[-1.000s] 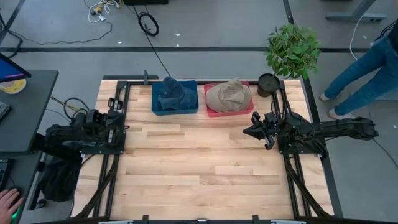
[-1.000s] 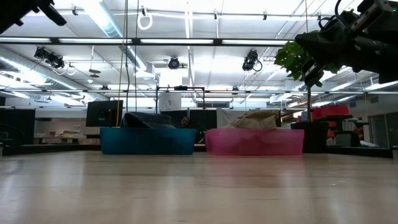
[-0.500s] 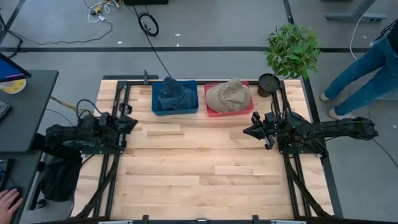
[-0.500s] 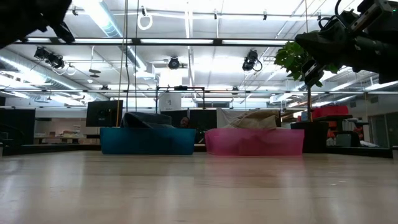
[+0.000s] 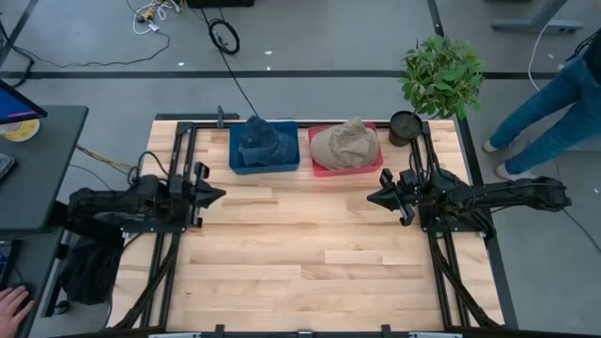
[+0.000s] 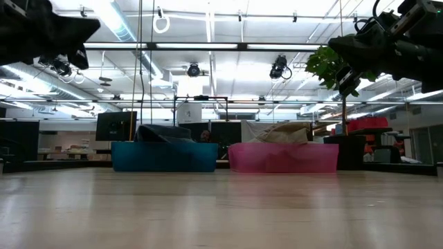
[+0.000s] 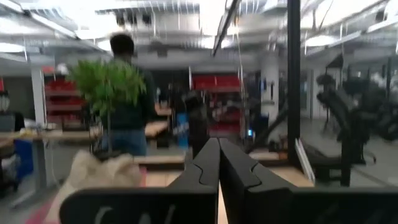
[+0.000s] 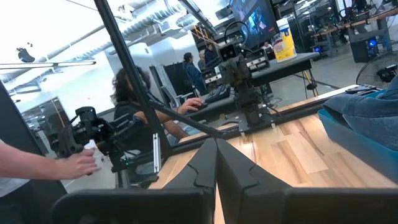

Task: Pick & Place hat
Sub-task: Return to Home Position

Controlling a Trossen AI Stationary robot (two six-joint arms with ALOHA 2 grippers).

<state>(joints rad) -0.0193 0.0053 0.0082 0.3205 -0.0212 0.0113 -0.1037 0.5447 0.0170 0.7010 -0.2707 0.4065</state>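
Note:
A tan hat (image 5: 345, 144) lies in a pink bin (image 5: 319, 167) at the table's far edge; a blue denim hat (image 5: 261, 141) lies in a blue bin (image 5: 264, 165) to its left. The low view shows the tan hat (image 6: 280, 133) and the blue hat (image 6: 163, 133) above their bin rims. My left gripper (image 5: 220, 195) hovers shut over the table's left side, near the blue bin. My right gripper (image 5: 372, 198) hovers shut over the right side, just nearer than the pink bin. Both fingers pairs meet in the wrist views (image 7: 219, 163) (image 8: 216, 163).
A potted plant (image 5: 439, 77) stands at the far right corner. A person's legs (image 5: 549, 99) are beyond the right edge, and a hand (image 5: 11, 305) shows at a desk on the left. The wooden table (image 5: 300, 263) stretches bare toward the near edge.
My left gripper has moved toward the table's right, out from its resting spot at the left edge and over the table. My right arm has kept still.

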